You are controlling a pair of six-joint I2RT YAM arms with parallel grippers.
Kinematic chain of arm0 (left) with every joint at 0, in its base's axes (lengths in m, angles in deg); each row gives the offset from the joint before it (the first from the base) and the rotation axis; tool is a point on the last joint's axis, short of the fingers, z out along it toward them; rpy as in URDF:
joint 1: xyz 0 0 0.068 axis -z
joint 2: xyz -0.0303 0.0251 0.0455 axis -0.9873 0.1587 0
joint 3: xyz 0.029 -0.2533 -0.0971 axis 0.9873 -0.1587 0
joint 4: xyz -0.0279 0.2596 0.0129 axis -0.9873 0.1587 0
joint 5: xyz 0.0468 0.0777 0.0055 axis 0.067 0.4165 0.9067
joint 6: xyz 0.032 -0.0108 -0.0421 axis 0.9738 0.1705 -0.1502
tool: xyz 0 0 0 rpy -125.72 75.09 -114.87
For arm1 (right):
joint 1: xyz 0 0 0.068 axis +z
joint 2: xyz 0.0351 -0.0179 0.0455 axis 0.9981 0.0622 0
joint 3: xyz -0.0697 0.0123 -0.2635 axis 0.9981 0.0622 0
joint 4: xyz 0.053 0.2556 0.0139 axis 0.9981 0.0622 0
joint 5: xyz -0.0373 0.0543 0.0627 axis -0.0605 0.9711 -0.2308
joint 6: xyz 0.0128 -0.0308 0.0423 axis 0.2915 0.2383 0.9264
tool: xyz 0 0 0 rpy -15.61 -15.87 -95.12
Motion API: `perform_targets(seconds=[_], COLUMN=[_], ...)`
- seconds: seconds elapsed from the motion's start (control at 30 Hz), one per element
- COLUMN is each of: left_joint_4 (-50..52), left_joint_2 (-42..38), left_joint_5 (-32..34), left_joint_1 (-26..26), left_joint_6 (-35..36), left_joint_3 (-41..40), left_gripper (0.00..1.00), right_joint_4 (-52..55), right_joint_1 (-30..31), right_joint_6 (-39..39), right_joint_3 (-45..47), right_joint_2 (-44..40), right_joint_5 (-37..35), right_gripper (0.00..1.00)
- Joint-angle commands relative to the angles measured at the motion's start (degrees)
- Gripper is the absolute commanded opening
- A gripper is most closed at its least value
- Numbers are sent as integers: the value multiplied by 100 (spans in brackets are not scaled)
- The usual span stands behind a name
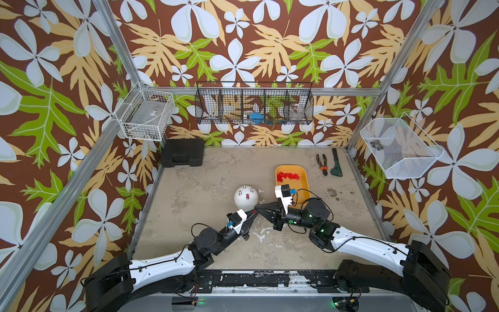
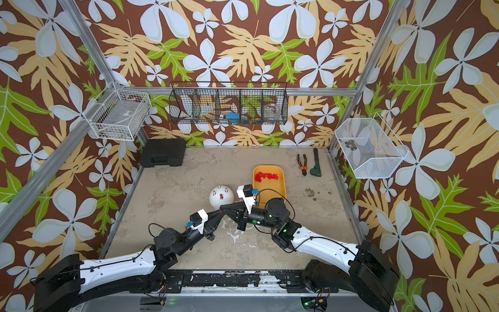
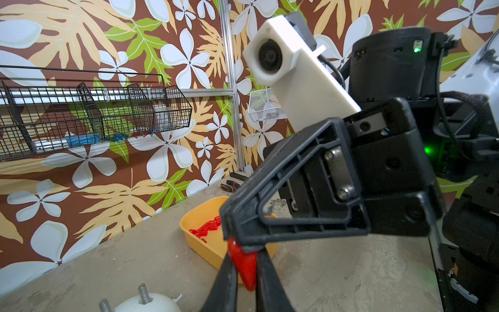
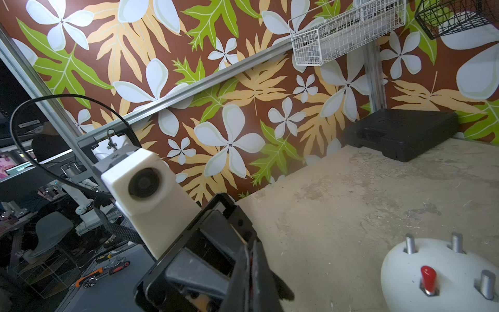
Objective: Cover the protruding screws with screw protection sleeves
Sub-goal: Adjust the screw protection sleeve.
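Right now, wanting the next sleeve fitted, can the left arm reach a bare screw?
Probably yes: the left gripper, slightly open around a red sleeve, sits beside the dome with its bare screws unobstructed, though the right gripper pinches that sleeve.

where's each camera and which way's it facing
Top views: overhead at the front, looking down on the table; both arms show.
Left wrist: on the left arm, facing the yellow tray; left gripper slightly open around a red sleeve, right gripper opposite.
Right wrist: on the right arm, facing the black case; its fingers show.
Shared: wrist views both catch the white dome.
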Motion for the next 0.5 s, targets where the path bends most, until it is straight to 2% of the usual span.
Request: perform_targets(seconds=[0.0,0.07,0.13,0.17,0.33,0.47], left_joint_4=[-215,-215,-211,-211,-195,-59], left_joint_2=[5,5,4,3,-66,-372], left_joint_5=[80,90,80,79,203,334], left_joint_1=[2,-3,-1,-1,-1,-1], left_joint_6=[17,24,40,43,83,188], left_joint_3=[50,34,38,27,-100,-410], left_gripper=[23,31,33,40,57,59], right_joint_4=[18,5,64,96,163,286], right_joint_1=[13,7,7,8,7,-39], right_joint_6=[-42,-33,-40,-48,-6,87], right_joint_3=[-11,-9,-50,-61,-109,-231], right_joint_2=[-18,-43,-60,-60,-90,-97], right_joint_5=[49,37,31,33,2,-49], right_gripper=[0,0,0,0,0,0])
